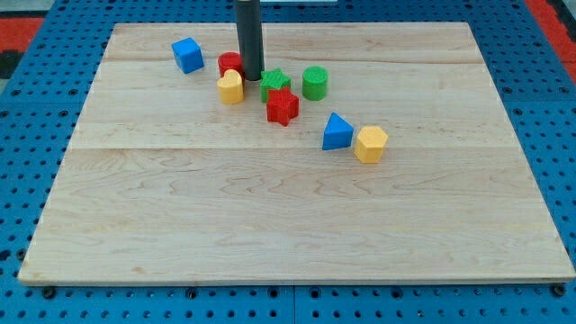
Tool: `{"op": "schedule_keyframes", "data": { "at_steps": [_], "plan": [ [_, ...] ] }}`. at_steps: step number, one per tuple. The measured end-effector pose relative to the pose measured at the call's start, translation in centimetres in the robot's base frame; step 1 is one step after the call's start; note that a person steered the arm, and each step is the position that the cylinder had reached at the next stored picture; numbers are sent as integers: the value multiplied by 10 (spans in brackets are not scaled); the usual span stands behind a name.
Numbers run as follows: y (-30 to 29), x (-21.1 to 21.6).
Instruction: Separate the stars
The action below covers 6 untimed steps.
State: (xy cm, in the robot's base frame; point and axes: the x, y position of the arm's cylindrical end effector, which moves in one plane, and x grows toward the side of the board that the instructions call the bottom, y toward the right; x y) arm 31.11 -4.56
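A green star (275, 84) and a red star (282, 106) sit touching each other near the view's top centre, the red one just below the green one. My tip (252, 77) rests on the board just left of the green star, between it and a red cylinder (229, 64). A yellow block (230, 87) lies just below-left of the tip.
A green cylinder (315, 83) stands right of the green star. A blue cube (187, 55) is at the top left. A blue triangular block (337, 131) and a yellow hexagonal block (370, 144) sit together right of centre. The wooden board (288, 225) lies on blue pegboard.
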Motion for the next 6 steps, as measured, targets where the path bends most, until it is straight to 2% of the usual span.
{"op": "schedule_keyframes", "data": {
  "at_steps": [1,2,6],
  "plan": [
    [41,-4],
    [53,1],
    [51,136]
  ]
}}
